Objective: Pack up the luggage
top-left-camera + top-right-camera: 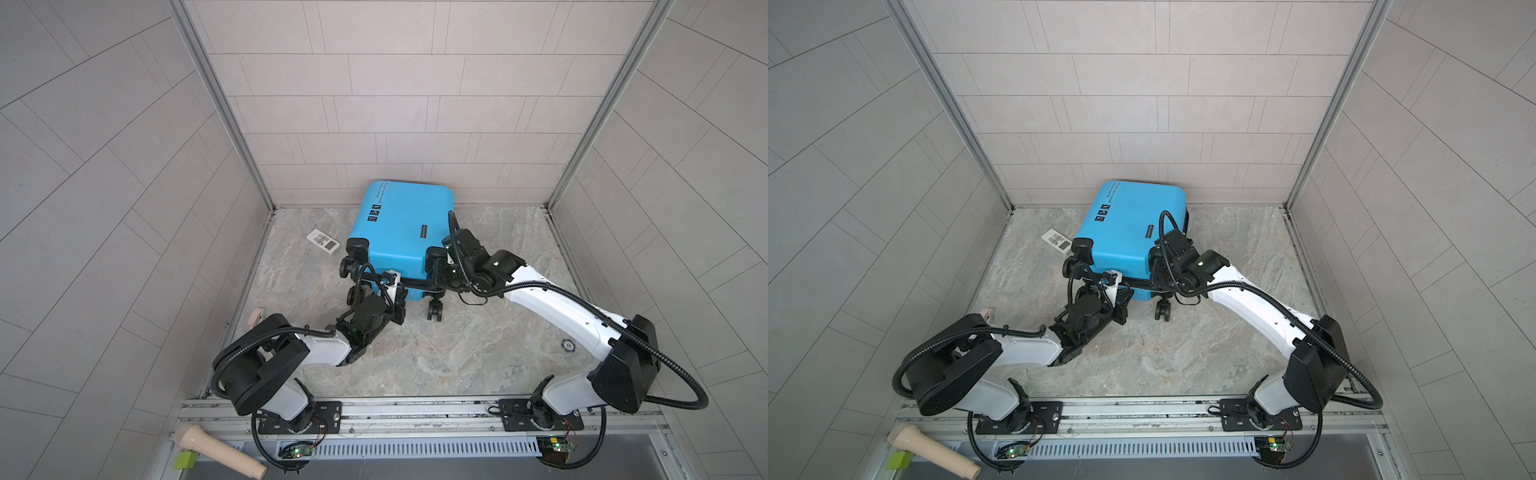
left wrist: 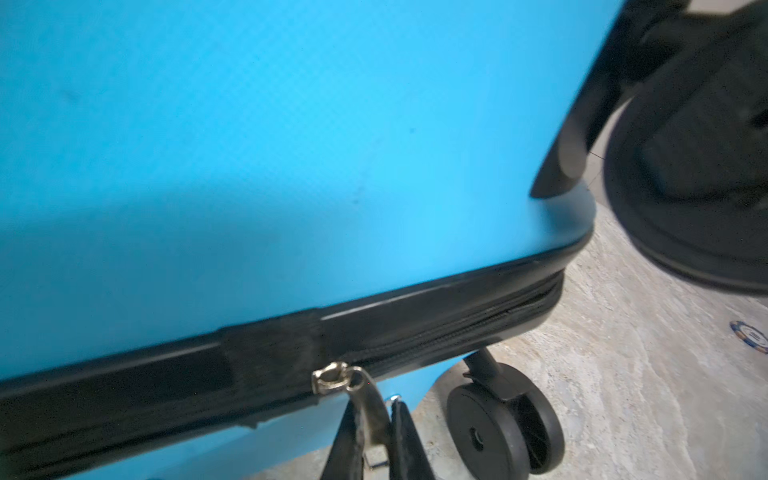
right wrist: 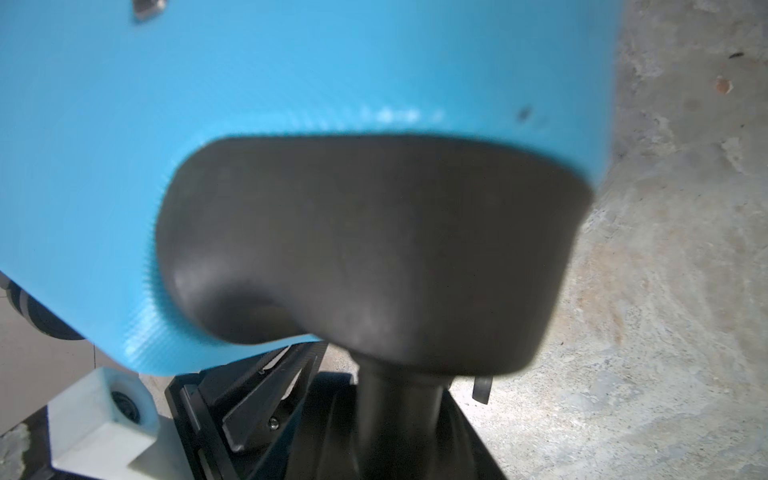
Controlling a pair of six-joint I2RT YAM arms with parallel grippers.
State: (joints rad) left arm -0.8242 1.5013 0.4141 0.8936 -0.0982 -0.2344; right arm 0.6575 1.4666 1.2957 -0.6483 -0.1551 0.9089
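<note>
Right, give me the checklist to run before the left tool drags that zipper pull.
1. Left tool shut on the zipper pull: ok.
2. Suitcase shells together along the near edge: ok in both top views.
3. Zipper teeth meshed between slider and wheel: no, still open. Beyond the slider: cannot tell, blurred.
4. Right tool bracing the suitcase: the caster stem sits between its fingers, but a firm grip: cannot tell.
5. Wheel clear of the left tool: ok, apart.
6. Nothing left unpacked: a remote control lies on the floor beside the suitcase. Whether it belongs inside: cannot tell.
</note>
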